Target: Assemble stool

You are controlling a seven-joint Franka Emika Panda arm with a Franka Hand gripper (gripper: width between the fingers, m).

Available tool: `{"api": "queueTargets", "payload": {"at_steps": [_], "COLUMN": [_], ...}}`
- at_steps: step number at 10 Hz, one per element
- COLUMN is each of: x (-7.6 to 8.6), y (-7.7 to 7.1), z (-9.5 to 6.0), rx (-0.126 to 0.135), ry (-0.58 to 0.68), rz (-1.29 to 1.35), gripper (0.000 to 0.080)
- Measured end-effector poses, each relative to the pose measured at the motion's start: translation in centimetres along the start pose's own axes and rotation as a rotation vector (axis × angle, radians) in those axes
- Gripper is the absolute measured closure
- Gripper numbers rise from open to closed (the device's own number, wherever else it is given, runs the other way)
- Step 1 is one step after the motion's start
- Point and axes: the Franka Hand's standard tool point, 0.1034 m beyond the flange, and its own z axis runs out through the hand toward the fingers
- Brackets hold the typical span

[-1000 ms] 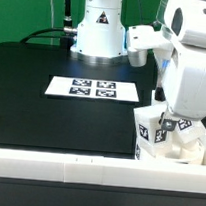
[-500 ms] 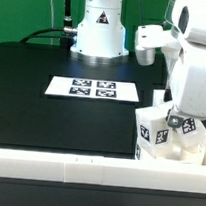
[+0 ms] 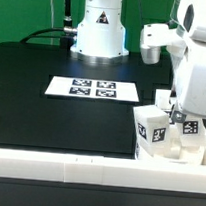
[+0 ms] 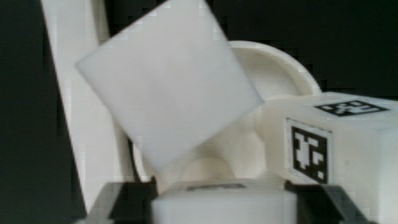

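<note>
My gripper [image 3: 179,115] hangs over the stool parts at the exterior view's lower right. In the wrist view the gripper [image 4: 222,203] is shut on a white block leg [image 4: 169,90], whose broad face tilts away from the camera. A second leg [image 4: 329,145] with black-and-white tags stands right beside it; in the exterior view this leg [image 3: 149,130] is upright at the back of the parts, away from the front rail. The round seat [image 4: 285,70] shows partly behind the held leg. A third leg is not clearly visible.
The marker board [image 3: 95,89] lies on the black table, to the exterior view's left of the parts. A long white border rail [image 3: 86,168] runs along the front edge. The robot base [image 3: 100,31] stands at the back.
The arm and gripper have shifted toward the exterior view's right, and the open jaws have closed on a white leg. The upright leg and marker board stayed put.
</note>
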Motion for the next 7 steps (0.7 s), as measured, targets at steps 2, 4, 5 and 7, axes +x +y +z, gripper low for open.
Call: {"api": "queueTargets", "payload": {"at_steps": [2, 4, 5, 7], "x": [0.02, 0.03, -0.03, -0.04], "y": [-0.02, 0.0, 0.02, -0.03], "z": [0.02, -0.05, -0.04, -0.05], "rx": [0.0, -0.001, -0.001, 0.002], "ry": [0.0, 0.0, 0.001, 0.0], "rz": [0.076, 0.174, 0.188, 0.342], "gripper": [0.0462, 0.0459, 0.0459, 0.0459]}}
